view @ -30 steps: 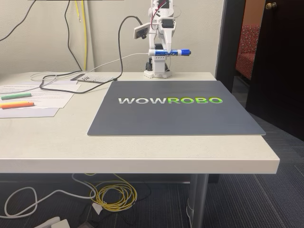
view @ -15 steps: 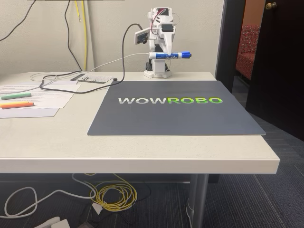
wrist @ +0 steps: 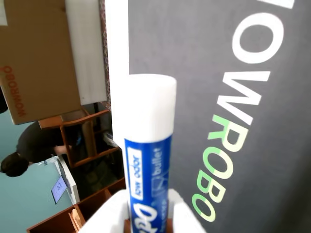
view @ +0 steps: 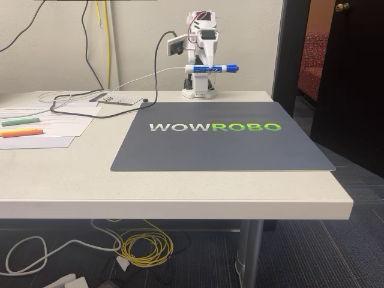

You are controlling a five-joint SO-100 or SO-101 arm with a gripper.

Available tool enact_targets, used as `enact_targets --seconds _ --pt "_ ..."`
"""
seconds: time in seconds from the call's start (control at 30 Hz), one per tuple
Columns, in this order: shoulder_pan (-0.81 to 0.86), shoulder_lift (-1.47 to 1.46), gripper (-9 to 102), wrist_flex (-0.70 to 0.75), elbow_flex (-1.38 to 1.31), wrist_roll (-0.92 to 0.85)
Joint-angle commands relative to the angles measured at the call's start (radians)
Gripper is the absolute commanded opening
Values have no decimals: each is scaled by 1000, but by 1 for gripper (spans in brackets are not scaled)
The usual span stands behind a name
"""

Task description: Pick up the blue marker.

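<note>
in the fixed view, on the left side of the table (view: 180,192), the green marker (view: 20,121) and the orange marker (view: 21,132) lie on white papers (view: 60,120), well apart from the arm, so i judge there is no danger from them. a black cable (view: 155,72) goes up from the table to the small camera beside the arm; if the arm turns, i think this cable can pull or catch. the dark mat (view: 222,138) with the "wowrobo" letters lies in the middle, with nothing on it. behind the mat the gripper (view: 206,68) holds the blue marker (view: 210,68) in the air, well above the table, lying about level, with the blue cap to the right. in the wrist view the white fingers (wrist: 182,216) press the blue marker (wrist: 148,160) from both sides on the printed label, and the white end points away over the mat. the barrel is smooth and round, and much of it sticks out from the narrow grip, so i judge that it can turn or slip down between the fingers if the arm moves fast or the grip becomes loose, and then it falls on the mat and rolls away.
</note>
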Motion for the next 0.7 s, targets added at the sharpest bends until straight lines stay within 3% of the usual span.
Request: enact_targets --seconds 0.0,0.5,0.67 --pt "9 37 1 -26 -6 11" --pt "51 78 1 -67 -18 28" --pt "58 91 1 34 -95 20"
